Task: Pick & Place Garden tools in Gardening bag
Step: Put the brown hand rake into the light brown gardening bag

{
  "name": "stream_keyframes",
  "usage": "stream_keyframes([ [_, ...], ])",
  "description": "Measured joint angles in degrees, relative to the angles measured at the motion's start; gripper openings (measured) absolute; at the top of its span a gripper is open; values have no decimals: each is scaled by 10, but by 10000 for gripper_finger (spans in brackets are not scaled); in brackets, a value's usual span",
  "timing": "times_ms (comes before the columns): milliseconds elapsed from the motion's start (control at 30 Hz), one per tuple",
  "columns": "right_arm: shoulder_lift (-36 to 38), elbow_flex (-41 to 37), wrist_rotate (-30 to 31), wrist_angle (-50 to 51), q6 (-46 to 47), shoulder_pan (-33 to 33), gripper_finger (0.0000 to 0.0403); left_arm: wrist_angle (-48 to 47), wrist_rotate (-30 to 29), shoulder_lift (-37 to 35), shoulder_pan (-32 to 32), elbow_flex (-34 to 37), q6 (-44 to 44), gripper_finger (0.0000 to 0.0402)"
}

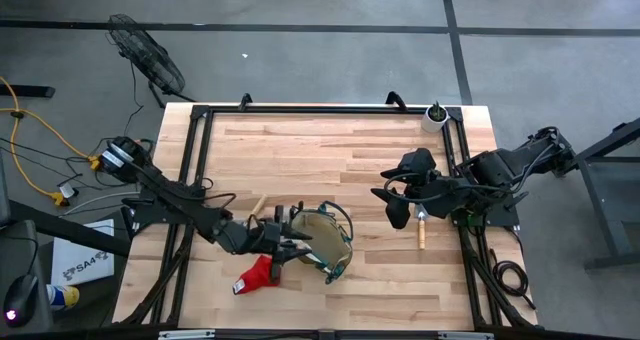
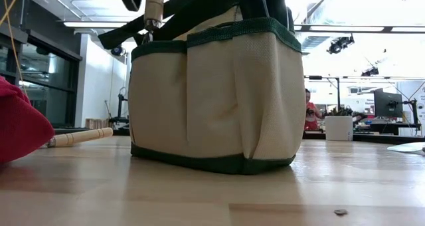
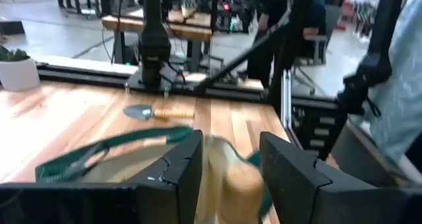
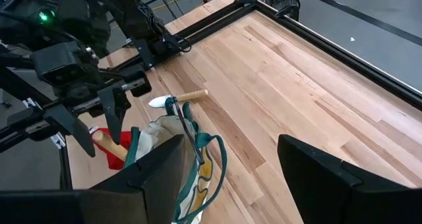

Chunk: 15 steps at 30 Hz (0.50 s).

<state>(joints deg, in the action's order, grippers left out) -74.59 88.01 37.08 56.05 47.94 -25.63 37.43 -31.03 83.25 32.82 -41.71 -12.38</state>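
Left claw [image 3: 227, 178] part open around wooden tool handle [image 3: 239, 184] over gardening bag [image 1: 322, 238]; next: grip, then release inside. Right claw [image 4: 227, 178] released, waiting beyond bag.

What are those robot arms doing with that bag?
They're packing garden tools. The left claw is part open around the handle of a wooden-handled tool right at the tan bag. The right claw waits open nearby, above another wooden-handled tool on the table. A red glove lies beside the bag.
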Motion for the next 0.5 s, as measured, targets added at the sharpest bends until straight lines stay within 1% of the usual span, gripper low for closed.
stream_keyframes([
  [100,0,0,-1,0,-1,0,235,-44,19,-12,2,0,-17,148],
  [200,0,0,-1,1,-1,0,235,-61,35,-15,3,0,-30,148],
  [300,0,0,0,2,-1,0,235,-92,37,-15,4,0,-36,148],
  [500,0,0,0,3,-1,0,235,-107,37,-15,2,0,-46,147],
])
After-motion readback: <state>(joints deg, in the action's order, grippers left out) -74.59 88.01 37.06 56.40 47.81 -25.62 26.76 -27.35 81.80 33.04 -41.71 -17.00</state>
